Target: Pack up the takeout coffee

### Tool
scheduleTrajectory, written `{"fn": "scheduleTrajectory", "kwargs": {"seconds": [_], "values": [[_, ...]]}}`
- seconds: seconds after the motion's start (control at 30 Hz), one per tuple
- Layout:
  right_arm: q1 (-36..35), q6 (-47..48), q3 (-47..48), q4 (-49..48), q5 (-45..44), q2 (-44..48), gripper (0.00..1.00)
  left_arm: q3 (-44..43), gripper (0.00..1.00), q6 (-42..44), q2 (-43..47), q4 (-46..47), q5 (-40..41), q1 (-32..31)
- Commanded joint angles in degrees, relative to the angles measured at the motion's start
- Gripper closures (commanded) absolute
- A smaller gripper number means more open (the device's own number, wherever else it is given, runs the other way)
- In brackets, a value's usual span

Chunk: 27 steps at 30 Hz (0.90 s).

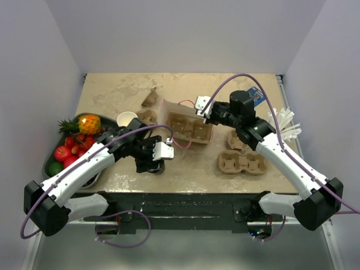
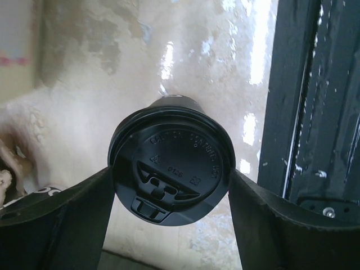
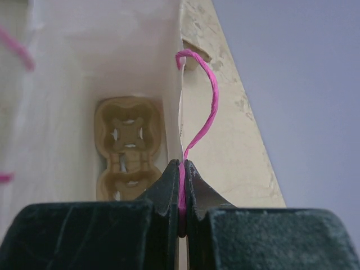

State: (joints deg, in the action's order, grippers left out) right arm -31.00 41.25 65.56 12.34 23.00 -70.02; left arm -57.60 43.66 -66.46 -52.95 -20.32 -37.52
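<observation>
Close to the front edge of the table (image 1: pixel 197 169), the left gripper (image 2: pixel 171 179) is hugging the takeout coffee (image 2: pixel 181 147), one finger pressing on each side of its round black lid. I cannot tell if the cup is touching the table. A bit farther back, a brown cup tray (image 1: pixel 242 163) is lying on the right. Past it, the right gripper (image 3: pixel 181 174) is squeezing tight on the pink handle (image 3: pixel 203 98) of the paper bag (image 3: pixel 112 50). Another cup tray (image 3: pixel 128 147) is sitting inside the bag.
</observation>
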Motion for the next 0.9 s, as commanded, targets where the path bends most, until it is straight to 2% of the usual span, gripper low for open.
{"fn": "scheduleTrajectory", "kwargs": {"seconds": [0.0, 0.23, 0.4, 0.6, 0.77, 0.83, 0.87], "values": [[0.0, 3.7, -0.9, -4.4, -3.5, 1.5, 1.00, 2.8, 0.64, 4.9, 2.5, -1.7, 0.9, 0.3], [-1.0, 4.6, -2.1, -0.8, -0.9, 3.6, 1.00, 4.1, 0.65, 4.9, 5.5, -3.5, 0.7, 0.3], [-1.4, 4.6, -1.8, 0.5, 0.6, 4.4, 1.00, 0.7, 0.66, 3.3, 12.3, -2.9, 0.5, 0.4], [-2.1, 4.8, -2.0, 2.8, 1.0, 5.9, 1.00, -3.6, 0.69, 1.5, 16.9, -6.2, 7.8, 1.7], [-2.7, 4.8, -2.0, 4.4, -0.1, 6.4, 1.00, -5.9, 0.72, -2.4, 20.1, -7.1, 18.6, 2.6], [-2.8, 4.8, -2.0, 4.6, -0.1, 6.4, 1.00, -8.0, 0.75, -3.3, 20.5, -6.3, 22.5, 3.7], [-3.0, 4.8, -2.0, 4.5, -0.2, 6.4, 1.00, -9.2, 0.82, -3.5, 19.8, -5.2, 23.3, 4.6]]}}
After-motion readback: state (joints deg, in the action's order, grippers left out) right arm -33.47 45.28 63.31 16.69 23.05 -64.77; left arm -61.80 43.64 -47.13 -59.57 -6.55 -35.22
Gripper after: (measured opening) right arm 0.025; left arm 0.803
